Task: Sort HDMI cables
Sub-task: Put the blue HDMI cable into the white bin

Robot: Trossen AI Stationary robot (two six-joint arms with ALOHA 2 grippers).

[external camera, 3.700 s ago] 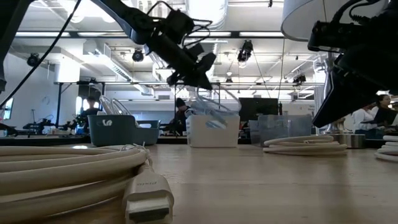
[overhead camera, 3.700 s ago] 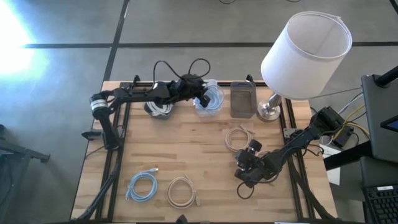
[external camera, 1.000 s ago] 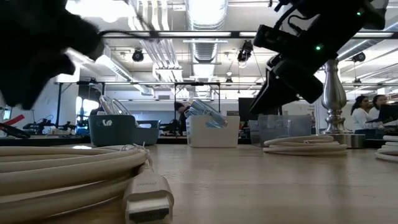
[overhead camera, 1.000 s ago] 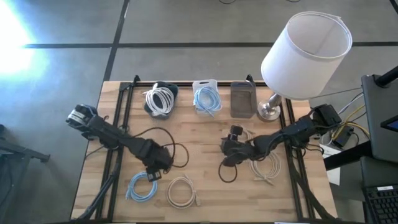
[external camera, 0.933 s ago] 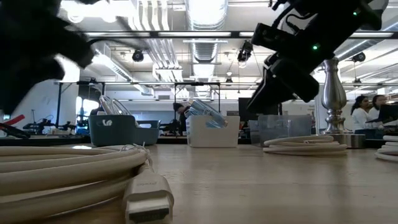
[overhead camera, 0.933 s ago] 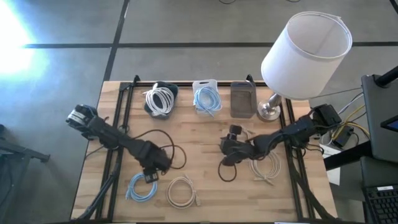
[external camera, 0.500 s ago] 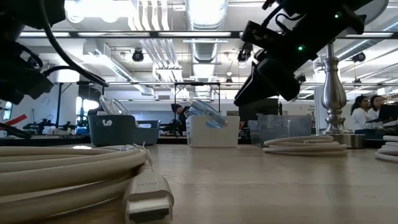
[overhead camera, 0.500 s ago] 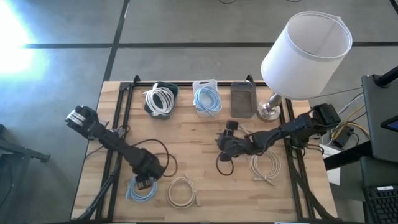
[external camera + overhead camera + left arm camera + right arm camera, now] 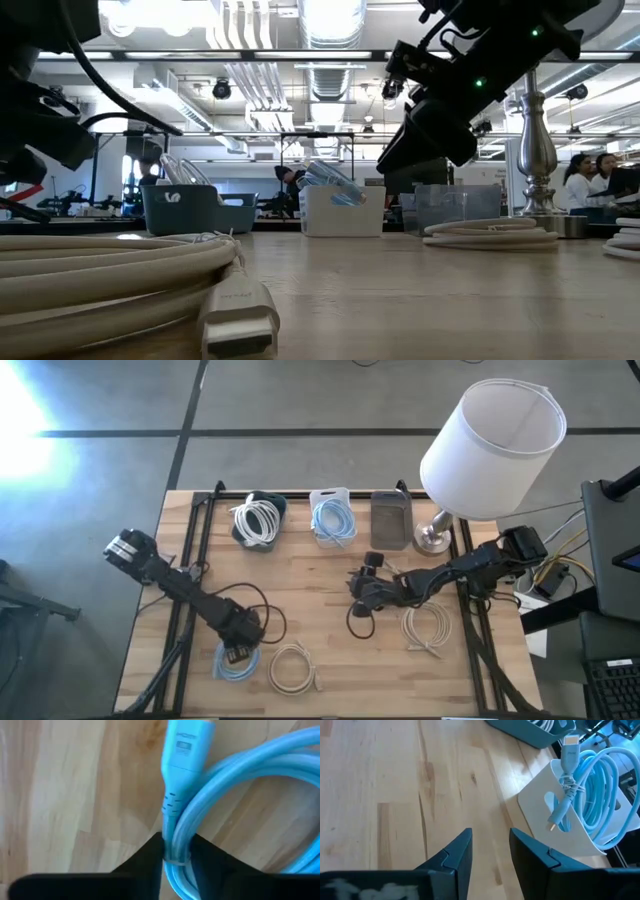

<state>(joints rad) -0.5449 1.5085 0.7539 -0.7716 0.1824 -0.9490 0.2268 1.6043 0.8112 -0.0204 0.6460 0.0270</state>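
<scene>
A light blue HDMI cable coil [image 9: 236, 664] lies flat on the wooden table near its front left. My left gripper [image 9: 238, 652] stands over it, pointing down, shut on it [image 9: 176, 851]. A beige coil [image 9: 292, 668] lies right of it, and a whitish coil [image 9: 425, 626] lies at the right. My right gripper [image 9: 366, 572] hovers mid-table, open, with nothing between its fingers [image 9: 491, 845]. A dark bin [image 9: 258, 520] holds a white coil, and a white bin [image 9: 585, 805] holds a light blue coil. My left gripper pinches the coil's bundled strands [image 9: 175, 837] between its two fingers, just behind the blue plug [image 9: 184, 745]. The fingers come from above, pointing down, and lie across the strands. The coil rests flat on the table.
A grey bin [image 9: 390, 520] stands right of the white bin at the far edge. A lamp with a white shade [image 9: 492, 448] fills the far right corner. In the low view the beige coil's plug [image 9: 238, 320] lies close to the camera. Bare wood lies mid-table.
My left gripper has gone toward the table's near edge and down onto the light blue coil. My right gripper has shifted a little toward the far edge, staying above the table.
</scene>
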